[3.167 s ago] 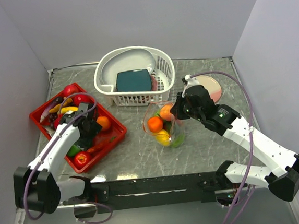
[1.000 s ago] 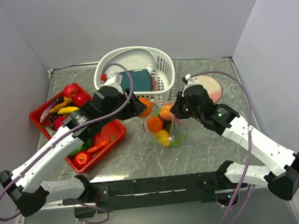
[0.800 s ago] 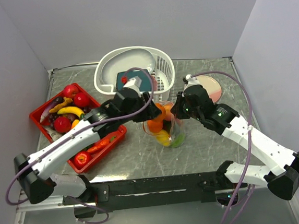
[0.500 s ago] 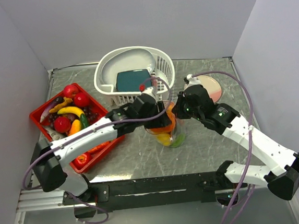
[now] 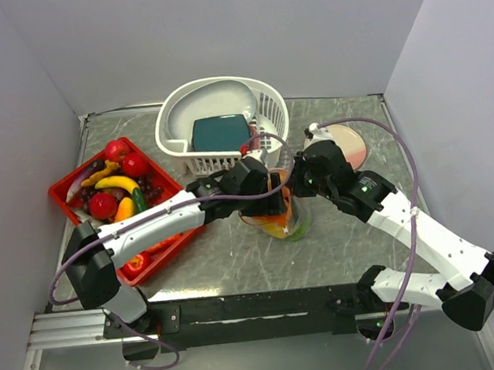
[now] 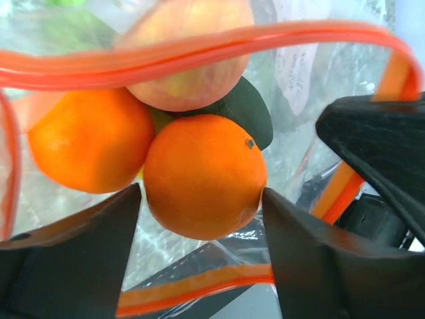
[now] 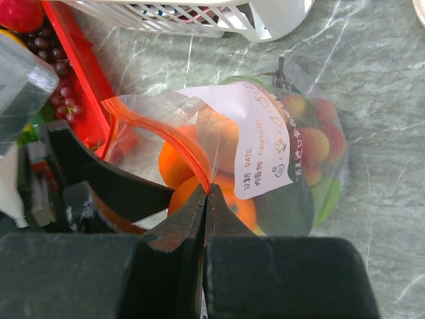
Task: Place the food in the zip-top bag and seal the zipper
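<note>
2 oranges (image 6: pixel 202 176) in the zip-top bag (image 7: pixel 262 139), right tool (image 7: pixel 206 193) pinching its zipper (image 6: pixel 199 50)

— Where does your right gripper (image 7: pixel 206 191) sit?
— It pinches the zipper (image 7: pixel 143 123) at the mouth of the zip-top bag (image 7: pixel 312 166), jaws pressed together on the strip.
— And what do you see inside?
— Oranges (image 7: pixel 174 165) beside the white label (image 7: pixel 259 146). The red tray (image 7: pixel 80 73) lies left of the bag, with the white basket (image 7: pixel 192 16) beyond.

clear bag (image 7: pixel 292 174), zipper (image 6: pixel 199 48) open, oranges (image 6: pixel 202 176) inside
</note>
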{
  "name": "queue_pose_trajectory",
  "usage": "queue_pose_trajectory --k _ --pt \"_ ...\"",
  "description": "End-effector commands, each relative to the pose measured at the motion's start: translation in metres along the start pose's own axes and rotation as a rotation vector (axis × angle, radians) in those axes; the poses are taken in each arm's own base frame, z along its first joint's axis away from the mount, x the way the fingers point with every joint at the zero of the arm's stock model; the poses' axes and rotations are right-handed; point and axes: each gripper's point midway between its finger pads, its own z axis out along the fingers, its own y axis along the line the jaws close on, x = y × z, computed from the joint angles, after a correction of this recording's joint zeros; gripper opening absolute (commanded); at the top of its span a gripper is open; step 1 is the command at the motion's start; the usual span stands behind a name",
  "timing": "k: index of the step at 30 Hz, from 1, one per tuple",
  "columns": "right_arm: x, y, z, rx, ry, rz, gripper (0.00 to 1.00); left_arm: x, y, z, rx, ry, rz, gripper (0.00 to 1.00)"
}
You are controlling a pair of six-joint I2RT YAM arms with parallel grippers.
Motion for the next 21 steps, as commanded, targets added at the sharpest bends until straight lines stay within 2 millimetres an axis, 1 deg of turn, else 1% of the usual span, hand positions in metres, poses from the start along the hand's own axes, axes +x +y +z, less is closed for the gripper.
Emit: queue_pose_trajectory --k 1,4,5,6,7,8,9,10,11,12,13,14,15,16,17,19,20,21 --pt "-0.024 0.009 -0.014 -0.027 -0.079 0.018 0.01 -0.038 -0.018 -0.034 0.017 -0.111 0.048 0.84" --pt "-0.025 0.009 -0.014 -0.026 -0.082 0.014 0.01 -0.052 -0.024 -0.054 0.034 -0.155 0.049 0.86" --pt "-0.025 0.009 -0.014 -0.026 -0.082 0.016 0.01 -0.056 -0.027 -0.065 0.047 -0.173 0.048 0.86" --pt "-0.025 0.009 -0.014 -0.024 -0.081 0.013 0.01 -0.058 -0.028 -0.070 0.049 -0.181 0.046 0.86" --pt "-0.026 0.010 -0.014 -0.027 -0.081 0.014 0.01 -0.058 -0.023 -0.076 0.029 -0.185 0.044 0.85" --pt "-0.025 0.010 -0.014 -0.027 -0.080 0.014 0.01 -0.060 -0.020 -0.087 0.027 -0.202 0.041 0.83" --pt "-0.026 0.010 -0.014 -0.027 -0.081 0.013 0.01 -0.060 -0.015 -0.092 0.012 -0.209 0.035 0.82" --pt "-0.026 0.010 -0.014 -0.029 -0.080 0.011 0.01 -0.059 -0.003 -0.097 -0.036 -0.217 0.023 0.76" --pt "-0.026 0.011 -0.014 -0.029 -0.081 0.012 0.01 -0.058 0.006 -0.105 -0.054 -0.229 0.016 0.71" --pt "-0.027 0.010 -0.015 -0.029 -0.083 0.010 0.01 -0.056 0.013 -0.109 -0.074 -0.232 0.008 0.67" --pt "-0.027 0.011 -0.015 -0.031 -0.083 0.010 0.01 -0.054 0.020 -0.112 -0.091 -0.235 -0.004 0.59" --pt "-0.027 0.011 -0.015 -0.035 -0.081 0.007 0.01 -0.047 0.031 -0.117 -0.116 -0.229 -0.008 0.55" --pt "-0.027 0.012 -0.016 -0.037 -0.083 0.009 0.01 -0.042 0.036 -0.118 -0.126 -0.221 -0.009 0.51" --pt "-0.028 0.013 -0.016 -0.040 -0.083 0.007 0.01 -0.038 0.039 -0.118 -0.132 -0.212 -0.011 0.43" --pt "-0.028 0.013 -0.016 -0.039 -0.082 0.006 0.01 -0.031 0.044 -0.117 -0.135 -0.193 -0.006 0.41" --pt "-0.029 0.014 -0.016 -0.042 -0.083 0.007 0.01 -0.026 0.047 -0.116 -0.143 -0.175 0.000 0.38" --pt "-0.029 0.014 -0.016 -0.041 -0.082 0.007 0.01 -0.021 0.050 -0.113 -0.148 -0.158 0.004 0.38" --pt "-0.029 0.015 -0.016 -0.045 -0.078 0.005 0.01 -0.020 0.048 -0.110 -0.138 -0.158 0.004 0.40"
